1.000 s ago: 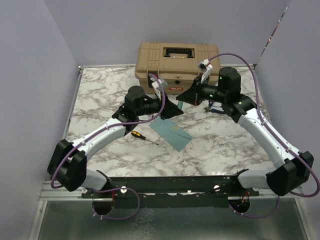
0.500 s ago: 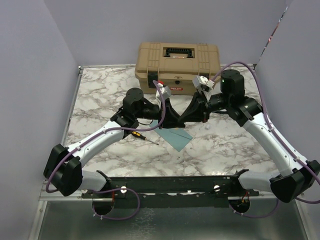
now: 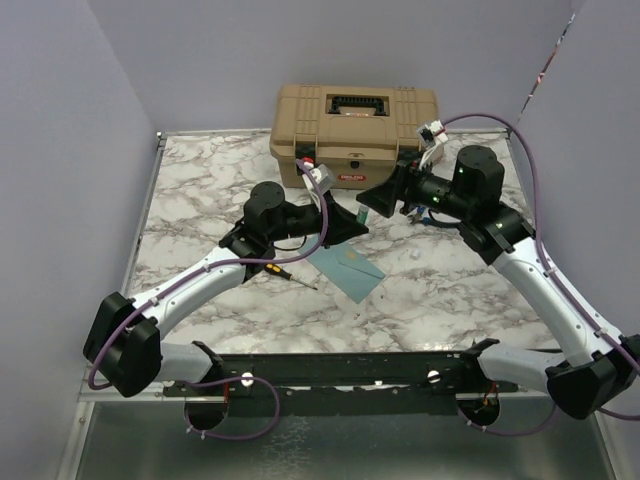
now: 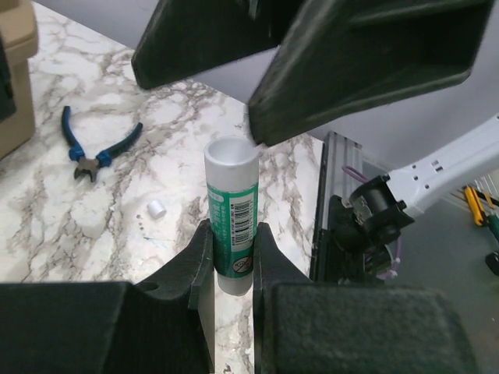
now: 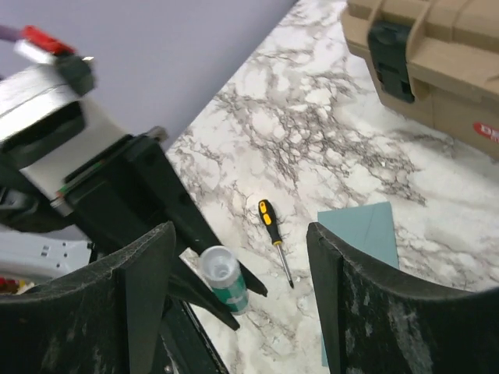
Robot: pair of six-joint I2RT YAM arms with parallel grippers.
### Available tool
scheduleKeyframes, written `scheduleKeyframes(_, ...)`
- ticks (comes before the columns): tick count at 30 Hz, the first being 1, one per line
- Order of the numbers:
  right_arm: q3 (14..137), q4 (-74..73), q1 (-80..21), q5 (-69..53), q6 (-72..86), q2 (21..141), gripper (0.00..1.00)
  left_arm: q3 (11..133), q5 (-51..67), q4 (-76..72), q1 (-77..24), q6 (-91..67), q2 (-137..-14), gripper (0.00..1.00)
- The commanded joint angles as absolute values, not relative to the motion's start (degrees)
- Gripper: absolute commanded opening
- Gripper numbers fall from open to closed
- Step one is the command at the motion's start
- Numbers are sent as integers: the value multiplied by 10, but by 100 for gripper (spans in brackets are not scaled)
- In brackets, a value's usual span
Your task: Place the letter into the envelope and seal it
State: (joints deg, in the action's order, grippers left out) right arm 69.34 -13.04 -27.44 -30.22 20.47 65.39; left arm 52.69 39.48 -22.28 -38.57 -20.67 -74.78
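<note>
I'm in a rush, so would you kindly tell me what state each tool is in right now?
Left tool: closed on the glue stick.
Right tool: open, holding nothing.

Smooth marble-patterned desk (image 3: 200,180), matt tan plastic toolbox (image 3: 355,120), matt teal paper envelope (image 3: 350,268), smooth white plastic glue stick (image 4: 231,210) with glossy green label, matt black plastic left pincer (image 4: 232,238)
</note>
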Motion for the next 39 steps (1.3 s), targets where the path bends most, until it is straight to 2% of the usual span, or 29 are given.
scheduleKeyframes(1,681,-132,-276,-234,291,684,72,530,338,-242,-387,-211,-737,0)
scheduleKeyframes(7,675,-92,-276,-287,313,688,67,532,329,-242,-387,-222,-745,0)
scheduleKeyframes(14,682,-95,-276,-326,309,699,33,536,324,-242,-388,-233,-747,0)
scheduleKeyframes(17,707,-119,-276,-370,296,713,27,538,319,-242,-387,-240,-742,0)
scheduleKeyframes(24,729,-149,-276,-440,235,711,1,538,343,-237,-387,-243,-733,0)
scheduleKeyframes(31,732,-176,-276,-709,38,703,0,548,549,-237,-389,-224,-738,0)
scheduleKeyframes(33,726,-176,-276,-765,-12,690,0,543,575,-236,-394,-206,-729,0)
scheduleKeyframes(36,719,-168,-276,-812,-43,683,0,539,587,-237,-399,-191,-722,0)
scheduleKeyframes(39,736,-186,-276,-790,-43,701,0,544,587,-237,-400,-188,-726,0)
